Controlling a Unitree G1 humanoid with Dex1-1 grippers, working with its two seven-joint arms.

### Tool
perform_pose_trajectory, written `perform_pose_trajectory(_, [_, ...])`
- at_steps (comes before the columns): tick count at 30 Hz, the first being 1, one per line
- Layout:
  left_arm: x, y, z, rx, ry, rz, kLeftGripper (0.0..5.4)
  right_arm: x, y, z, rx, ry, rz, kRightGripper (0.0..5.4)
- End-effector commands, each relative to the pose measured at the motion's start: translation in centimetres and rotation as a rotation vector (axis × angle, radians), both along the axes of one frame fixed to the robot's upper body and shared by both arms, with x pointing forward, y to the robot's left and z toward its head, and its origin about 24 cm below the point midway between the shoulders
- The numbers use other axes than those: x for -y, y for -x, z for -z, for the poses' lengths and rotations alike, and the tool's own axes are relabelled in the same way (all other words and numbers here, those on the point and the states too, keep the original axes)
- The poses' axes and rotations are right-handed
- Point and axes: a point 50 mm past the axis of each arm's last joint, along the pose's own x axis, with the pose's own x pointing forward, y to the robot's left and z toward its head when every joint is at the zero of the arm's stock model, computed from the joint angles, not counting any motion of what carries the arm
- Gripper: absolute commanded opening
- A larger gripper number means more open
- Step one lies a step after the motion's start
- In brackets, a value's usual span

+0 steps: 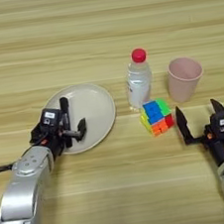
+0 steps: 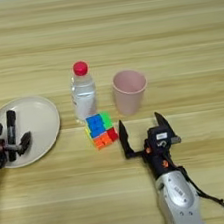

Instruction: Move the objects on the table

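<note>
With fingers spread, the right pincer sits beside the puzzle cube; left pincer open over the plate, seemingly next to grasp.

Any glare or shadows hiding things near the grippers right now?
Left eye view: no glare; soft shadow beside the left gripper over the cream plate. Right eye view: bottle, pink cup and puzzle cube evenly lit; right gripper clear.
</note>
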Motion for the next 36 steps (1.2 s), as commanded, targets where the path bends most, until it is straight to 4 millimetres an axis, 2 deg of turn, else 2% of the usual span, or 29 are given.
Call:
perform_pose_trajectory(1, [-0.18,-0.25,0.48,-0.015,-0.017,0.004,5.4,-0.18,-0.27,-0.19,0.009,-0.005,0.004,5.34])
perform_pose_trajectory(8, [-0.27,-0.5,0.73,-0.018,-0.029,0.01,5.4,-0.32,-0.28,-0.12,0.006,-0.008,0.003,5.34])
perform_pose_trajectory(14, [-0.37,-0.44,0.69,-0.013,-0.024,0.011,4.67,-0.32,-0.26,-0.13,0.005,-0.012,0.006,5.4])
perform_pose_trajectory(25, [-0.38,-0.48,0.56,-0.005,-0.024,0.015,3.84,-0.11,-0.28,-0.21,0.008,-0.014,0.016,5.4])
perform_pose_trajectory(30, [-0.35,-0.52,0.51,-0.001,-0.02,0.013,3.21,-0.05,-0.29,-0.21,0.008,-0.013,0.017,5.4])
perform_pose_trajectory(36, [-0.42,-0.64,0.35,0.008,-0.02,0.011,2.74,-0.07,-0.27,-0.11,0.005,-0.012,0.018,5.4])
